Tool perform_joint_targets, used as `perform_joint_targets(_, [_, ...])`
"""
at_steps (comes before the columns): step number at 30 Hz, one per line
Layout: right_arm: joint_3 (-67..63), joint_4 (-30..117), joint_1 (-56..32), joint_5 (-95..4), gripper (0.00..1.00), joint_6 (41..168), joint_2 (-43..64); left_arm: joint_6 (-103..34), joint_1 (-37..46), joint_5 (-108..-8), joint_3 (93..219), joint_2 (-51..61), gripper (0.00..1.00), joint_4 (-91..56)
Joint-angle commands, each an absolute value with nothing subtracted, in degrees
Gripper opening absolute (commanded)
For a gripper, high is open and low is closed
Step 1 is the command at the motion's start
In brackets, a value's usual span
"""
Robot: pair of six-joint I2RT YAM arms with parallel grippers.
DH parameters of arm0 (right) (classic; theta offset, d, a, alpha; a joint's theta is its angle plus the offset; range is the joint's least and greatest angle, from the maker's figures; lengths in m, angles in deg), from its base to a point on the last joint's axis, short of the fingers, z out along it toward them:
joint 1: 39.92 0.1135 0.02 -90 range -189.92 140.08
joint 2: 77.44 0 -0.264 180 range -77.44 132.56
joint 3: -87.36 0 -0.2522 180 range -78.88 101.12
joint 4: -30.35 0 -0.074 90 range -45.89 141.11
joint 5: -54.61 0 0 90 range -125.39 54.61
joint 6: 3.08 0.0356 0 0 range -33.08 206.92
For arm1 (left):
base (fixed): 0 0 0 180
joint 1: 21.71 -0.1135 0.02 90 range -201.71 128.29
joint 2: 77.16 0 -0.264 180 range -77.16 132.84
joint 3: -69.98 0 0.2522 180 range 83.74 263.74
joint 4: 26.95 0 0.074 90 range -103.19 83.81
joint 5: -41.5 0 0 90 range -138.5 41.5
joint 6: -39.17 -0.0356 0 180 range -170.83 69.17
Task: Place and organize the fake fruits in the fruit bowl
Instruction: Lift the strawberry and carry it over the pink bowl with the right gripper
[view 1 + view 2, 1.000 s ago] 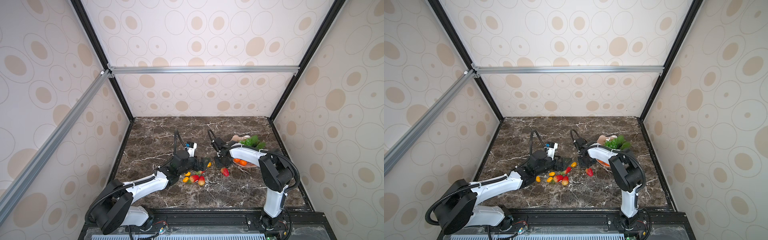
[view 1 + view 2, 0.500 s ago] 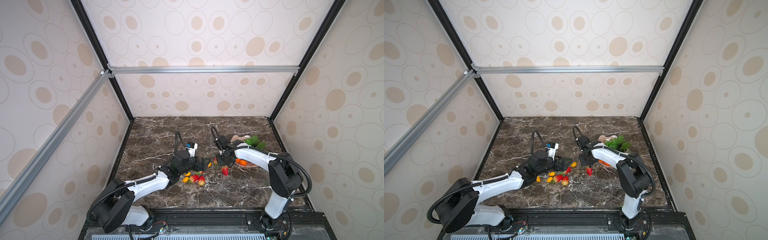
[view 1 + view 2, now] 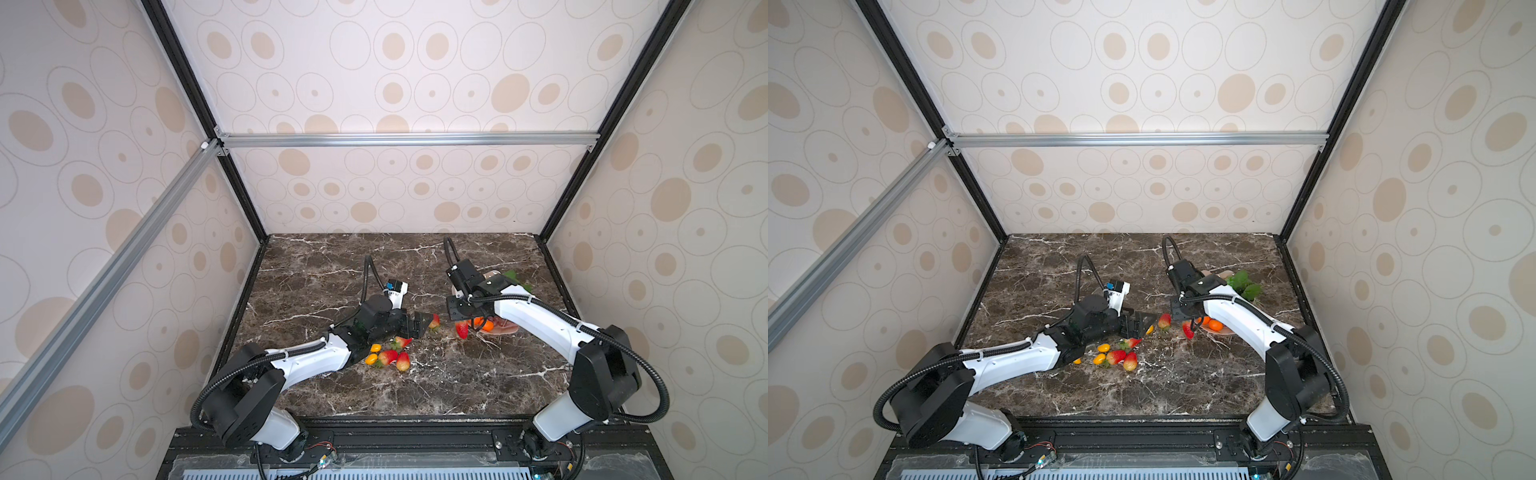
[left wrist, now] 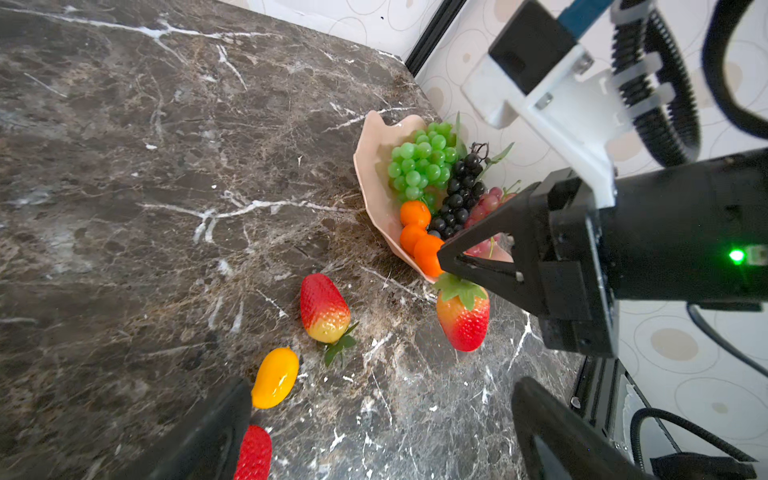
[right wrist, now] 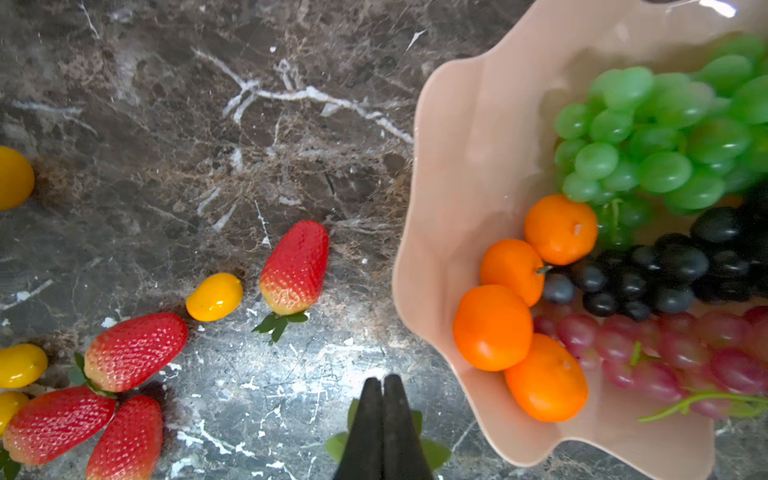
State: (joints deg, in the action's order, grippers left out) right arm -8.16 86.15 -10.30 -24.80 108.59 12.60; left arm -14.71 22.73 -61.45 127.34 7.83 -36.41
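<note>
Both top views look down from high at six o'clock — wrist cameras, close in, share the fruit bowl (image 4: pixel 371 166).

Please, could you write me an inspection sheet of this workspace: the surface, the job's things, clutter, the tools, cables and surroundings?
Surface: dark marble tabletop with white veins.
Job's things: the fruit bowl holds green grapes, dark grapes, red grapes and four oranges. Four strawberries and several small yellow fruits lie loose on the tabletop.
Clutter: nothing seen.
Tools: left tool open, low beside the loose fruits. Right tool shut on the green cap of a fifth strawberry, beside the bowl.
Cables: black hoses arch over both wrists, clear of the fruits.
Surroundings: walls with beige circles; black and aluminium frame.
</note>
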Motion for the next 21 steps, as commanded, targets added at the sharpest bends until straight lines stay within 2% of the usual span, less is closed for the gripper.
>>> perform_joint_targets(1, [-6.91, 86.79, -12.56, -22.05, 0.01, 107.84, 10.84, -16.41, 23.51, -60.31, 131.6, 9.53, 0.99, -38.29])
perform_joint_targets(9, [-4.22, 82.82, -19.19, -21.0, 0.0, 104.33, 13.47, -17.59, 23.75, -59.7, 138.8, 15.6, 0.98, -37.23])
perform_joint_targets(21, [5.13, 78.61, -22.96, -18.12, 0.0, 99.88, 26.81, -17.97, 23.9, -59.97, 145.56, 21.74, 0.99, -37.37])
